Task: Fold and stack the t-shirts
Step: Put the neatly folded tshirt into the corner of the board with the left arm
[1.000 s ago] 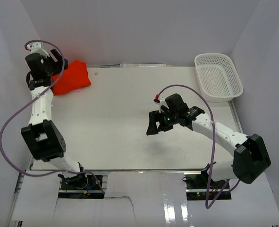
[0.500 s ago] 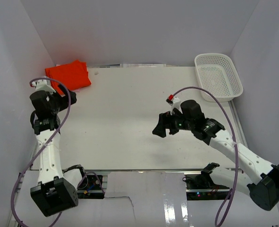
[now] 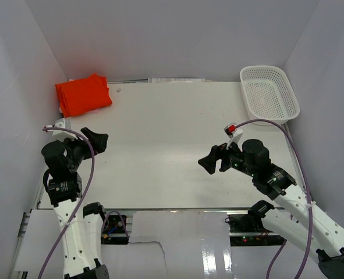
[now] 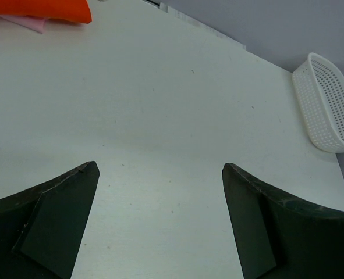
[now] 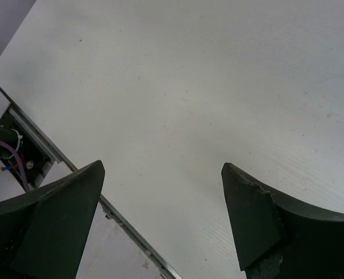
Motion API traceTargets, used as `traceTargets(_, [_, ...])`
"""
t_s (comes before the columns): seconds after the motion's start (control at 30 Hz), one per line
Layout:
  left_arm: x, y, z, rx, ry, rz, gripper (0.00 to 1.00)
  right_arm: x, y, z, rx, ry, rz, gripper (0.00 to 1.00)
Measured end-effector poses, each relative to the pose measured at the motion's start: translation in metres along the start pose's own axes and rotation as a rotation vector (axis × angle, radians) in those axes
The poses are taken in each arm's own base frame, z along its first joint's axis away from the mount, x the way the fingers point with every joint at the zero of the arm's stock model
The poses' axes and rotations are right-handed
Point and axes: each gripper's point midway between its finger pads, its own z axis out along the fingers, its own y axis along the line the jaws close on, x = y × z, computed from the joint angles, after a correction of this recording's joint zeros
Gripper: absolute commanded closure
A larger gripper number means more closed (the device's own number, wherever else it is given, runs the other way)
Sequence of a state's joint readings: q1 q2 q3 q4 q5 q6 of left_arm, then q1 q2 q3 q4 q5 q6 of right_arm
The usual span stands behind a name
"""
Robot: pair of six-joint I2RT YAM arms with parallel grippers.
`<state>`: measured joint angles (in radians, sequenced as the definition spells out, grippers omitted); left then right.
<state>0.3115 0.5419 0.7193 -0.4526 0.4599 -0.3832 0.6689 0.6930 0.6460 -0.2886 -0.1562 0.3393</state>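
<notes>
The t-shirts (image 3: 83, 94) lie as one folded orange-red pile at the far left corner of the table; its edge (image 4: 41, 9) shows at the top left of the left wrist view. My left gripper (image 3: 95, 141) hangs open over the table's left side, well in front of the pile, with only bare table between its fingers (image 4: 61, 215). My right gripper (image 3: 210, 162) is open too, above the near right part of the table, holding nothing. In the right wrist view its fingers (image 5: 250, 212) frame the table's near edge.
A white mesh basket (image 3: 269, 93) stands at the far right corner, also visible as the basket (image 4: 332, 104) in the left wrist view. White walls close in the table (image 3: 160, 145) on three sides. A metal rail (image 5: 55, 157) and cables run along the near edge.
The left arm has pulled back toward its base. The left gripper left the pile at the far left corner and came toward the near left. The right gripper rose a little and barely moved sideways.
</notes>
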Motion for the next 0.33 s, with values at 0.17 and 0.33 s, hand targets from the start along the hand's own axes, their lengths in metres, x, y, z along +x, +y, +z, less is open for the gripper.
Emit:
traceTargets(0.17, [0.0083,0.0033,0.0023,-0.01,0.039,-0.027,0.02,-0.0052,-0.0043,-0.0029,0.029,-0.029,-0.004,0.14])
traceTargets(0.33, [0.0114,0.0032,0.0014,-0.009,0.052,-0.03,0.02,-0.0039,-0.0071,-0.0033,0.044,-0.028,-0.002,0.13])
